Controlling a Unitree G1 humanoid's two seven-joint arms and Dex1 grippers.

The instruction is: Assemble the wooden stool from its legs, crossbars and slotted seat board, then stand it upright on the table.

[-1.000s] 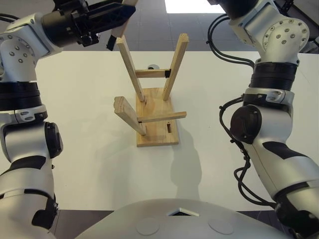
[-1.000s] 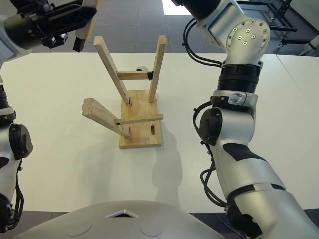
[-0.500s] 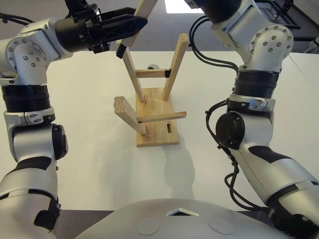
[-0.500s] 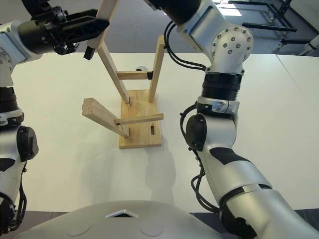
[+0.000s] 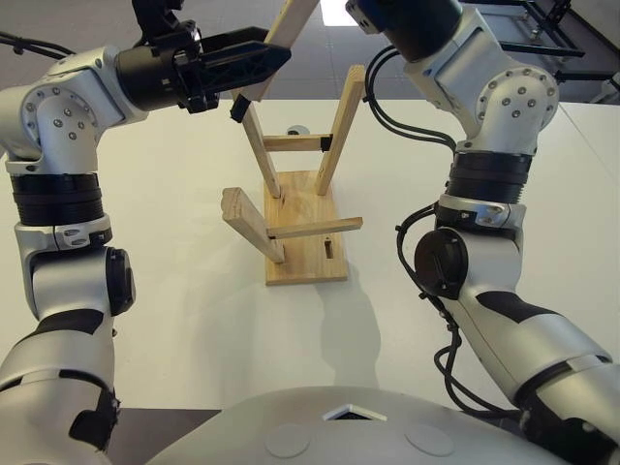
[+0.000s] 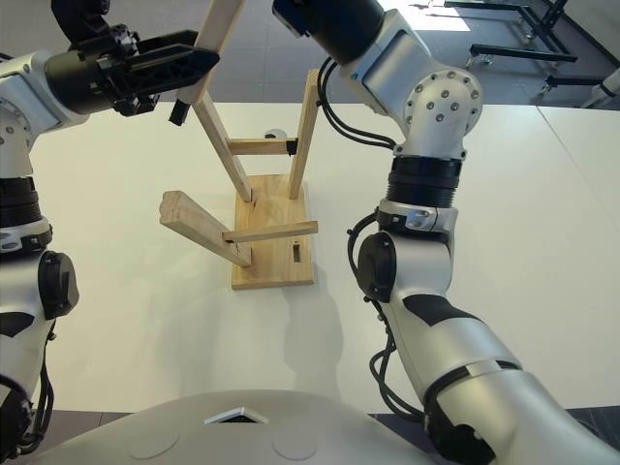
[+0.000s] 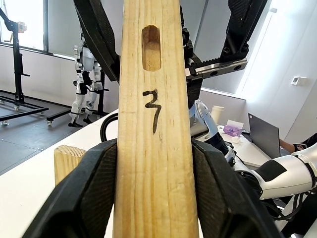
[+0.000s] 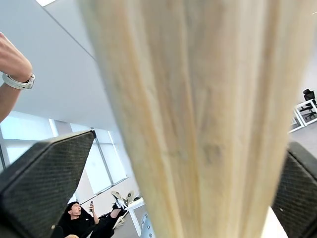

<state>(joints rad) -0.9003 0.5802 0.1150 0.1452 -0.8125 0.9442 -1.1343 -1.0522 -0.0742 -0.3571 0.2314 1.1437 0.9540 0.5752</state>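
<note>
The left pincer (image 5: 266, 56) is clamped across the flat faces of the loose leg (image 7: 153, 148) and holds it in the air above the far edge of the table (image 5: 165, 291). The right pincer (image 8: 168, 183) straddles the other end of that leg with its pads (image 8: 44, 178) apart. I see a gap at one pad, so I judge it is not gripping. The seat board (image 5: 305, 263) lies flat near the middle of the table. Count: one seat board, four legs, two crossbars. Three legs are fitted: two stand at the board's far end (image 5: 263, 155) (image 5: 339, 126), and the third (image 5: 247, 221) leans toward the table's left edge. One crossbar (image 5: 291, 142) joins the far pair. The other (image 5: 315, 229) runs from the leaning leg, its end free above the board. One board slot (image 5: 329, 249) is open. Handling, as I judge it: the leg is stiff, light wood, not fragile, with smooth faces that may slip. I would grip it mid-length on the flat faces, leaving the insertion end and the crossbar slot clear.
</note>
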